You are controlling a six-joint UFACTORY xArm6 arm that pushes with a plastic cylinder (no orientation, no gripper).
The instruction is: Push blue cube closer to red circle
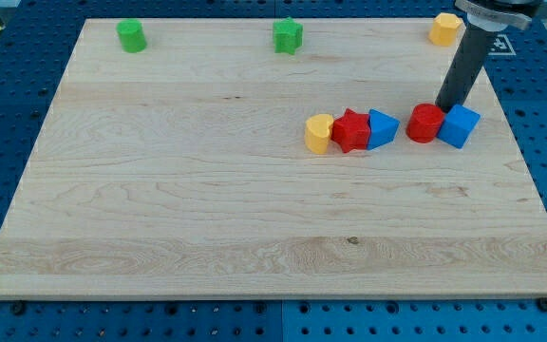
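Note:
The blue cube sits at the view's right, touching the right side of the red circle. My tip is just above the seam between the two blocks, at their top edges. The dark rod rises from there toward the view's top right.
A yellow heart-like block, a red star and a blue triangular block stand in a touching row left of the red circle. A green cylinder, a green star and a yellow block lie along the top edge.

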